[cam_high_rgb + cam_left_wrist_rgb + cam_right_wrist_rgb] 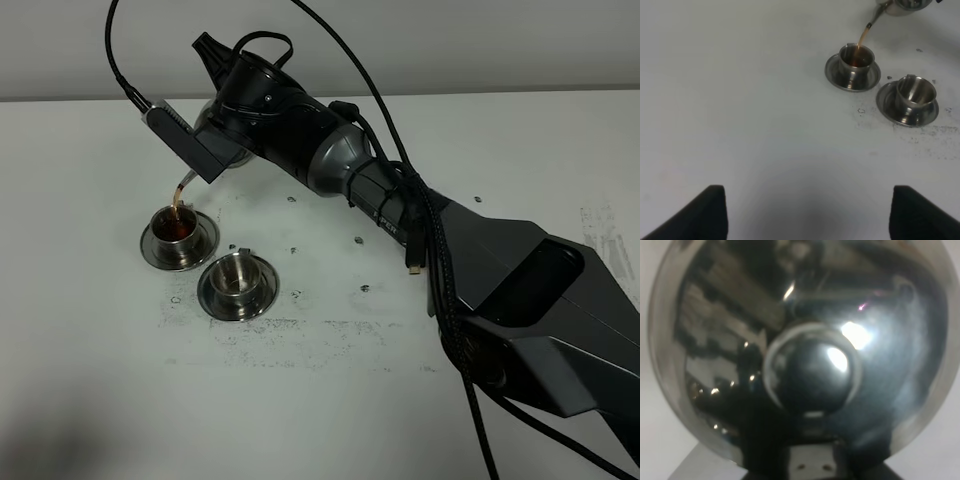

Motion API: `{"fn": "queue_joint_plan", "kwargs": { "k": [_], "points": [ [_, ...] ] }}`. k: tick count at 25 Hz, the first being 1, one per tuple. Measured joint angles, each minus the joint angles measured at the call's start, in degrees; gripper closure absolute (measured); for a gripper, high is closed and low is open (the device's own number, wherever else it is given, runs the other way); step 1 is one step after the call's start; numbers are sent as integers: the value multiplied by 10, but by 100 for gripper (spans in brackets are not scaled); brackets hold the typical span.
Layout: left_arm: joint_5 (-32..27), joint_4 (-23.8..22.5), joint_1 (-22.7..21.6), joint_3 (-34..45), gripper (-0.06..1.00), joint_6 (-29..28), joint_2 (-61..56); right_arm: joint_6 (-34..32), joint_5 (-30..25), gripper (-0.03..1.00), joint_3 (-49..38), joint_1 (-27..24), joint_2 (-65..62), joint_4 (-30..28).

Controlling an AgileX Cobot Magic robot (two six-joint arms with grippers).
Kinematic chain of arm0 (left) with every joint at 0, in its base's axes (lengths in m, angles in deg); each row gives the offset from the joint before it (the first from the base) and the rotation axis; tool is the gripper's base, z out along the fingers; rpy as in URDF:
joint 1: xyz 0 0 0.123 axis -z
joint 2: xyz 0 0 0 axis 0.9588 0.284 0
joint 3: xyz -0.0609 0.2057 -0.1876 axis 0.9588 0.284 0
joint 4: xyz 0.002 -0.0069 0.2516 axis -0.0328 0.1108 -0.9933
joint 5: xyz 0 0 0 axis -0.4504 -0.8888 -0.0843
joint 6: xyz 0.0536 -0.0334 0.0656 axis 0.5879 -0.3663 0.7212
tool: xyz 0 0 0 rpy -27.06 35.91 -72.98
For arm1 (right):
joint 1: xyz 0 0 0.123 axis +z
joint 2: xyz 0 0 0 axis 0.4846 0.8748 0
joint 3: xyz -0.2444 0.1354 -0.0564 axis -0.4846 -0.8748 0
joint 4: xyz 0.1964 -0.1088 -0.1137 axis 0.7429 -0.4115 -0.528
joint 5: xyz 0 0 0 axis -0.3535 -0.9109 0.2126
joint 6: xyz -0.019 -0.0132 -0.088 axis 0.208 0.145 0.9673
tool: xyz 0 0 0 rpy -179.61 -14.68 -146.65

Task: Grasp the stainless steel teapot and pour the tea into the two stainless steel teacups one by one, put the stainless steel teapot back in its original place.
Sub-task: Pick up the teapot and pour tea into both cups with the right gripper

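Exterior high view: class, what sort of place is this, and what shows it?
Probably a robotics lab test bench, not a kitchen: a scuffed white table, a black robot arm trailing loose cables, and a steel teapot with two teacups set out.

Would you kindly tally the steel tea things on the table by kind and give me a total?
Steel teapot: 1
Steel teacups: 2
Steel saucers: 2
Total: 5
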Motion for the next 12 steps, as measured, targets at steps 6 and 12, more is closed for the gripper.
{"fn": "queue_joint_plan", "kwargs": {
  "k": [6, 12],
  "points": [
    [0, 0, 0, 0, 30, 0, 0, -1, 0, 80, 0, 0, 0, -4],
    [0, 0, 0, 0, 30, 0, 0, -2, 0, 80, 0, 0, 0, -4]
  ]
}}
